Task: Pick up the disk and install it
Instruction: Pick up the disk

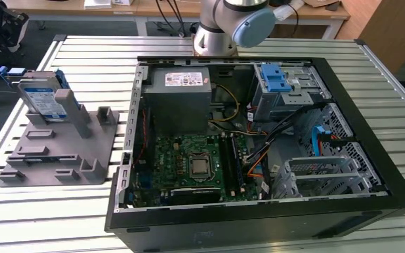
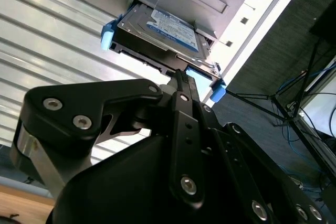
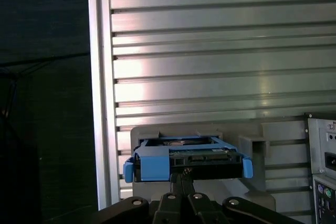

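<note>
Black metal is sitting closest to me: the gripper (image 3: 181,176) is keeping its fingers drawn narrow, tips pressed together, in both wrist views. Just past them the disk (image 3: 186,157) is showing as a silver-grey drive with a white-and-blue label (image 2: 173,24), framed by a bright blue carrier with rounded tabs sticking out at both ends. I am not able to tell whether the tips are touching it. In the exterior view the disk (image 1: 42,100) is standing on edge in a grey holder (image 1: 55,153) on the slatted metal table (image 1: 90,58), at the exterior view's left of the open computer case (image 1: 371,158), with the arm (image 1: 238,21) rising behind.
</note>
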Available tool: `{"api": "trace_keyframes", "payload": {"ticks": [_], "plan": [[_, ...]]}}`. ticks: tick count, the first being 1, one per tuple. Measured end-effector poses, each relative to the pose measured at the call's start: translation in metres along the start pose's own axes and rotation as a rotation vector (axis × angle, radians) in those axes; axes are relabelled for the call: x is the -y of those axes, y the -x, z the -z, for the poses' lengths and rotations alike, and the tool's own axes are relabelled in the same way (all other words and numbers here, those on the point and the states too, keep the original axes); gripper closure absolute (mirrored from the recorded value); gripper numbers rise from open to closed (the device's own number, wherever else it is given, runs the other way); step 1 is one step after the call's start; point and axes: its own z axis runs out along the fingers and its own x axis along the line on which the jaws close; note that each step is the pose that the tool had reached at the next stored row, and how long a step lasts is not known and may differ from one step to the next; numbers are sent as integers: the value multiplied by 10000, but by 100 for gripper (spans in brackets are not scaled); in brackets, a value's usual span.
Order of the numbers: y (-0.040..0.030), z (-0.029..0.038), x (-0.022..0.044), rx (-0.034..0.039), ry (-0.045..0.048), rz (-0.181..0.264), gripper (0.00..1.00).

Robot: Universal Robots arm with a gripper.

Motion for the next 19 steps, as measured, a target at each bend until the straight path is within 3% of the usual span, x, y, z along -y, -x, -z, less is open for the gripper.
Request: {"api": "trace_keyframes", "payload": {"ticks": [9, 19], "plan": [[-1, 0, 0, -2, 1, 68, 89], [-1, -4, 0, -75, 20, 1786, 89]]}}
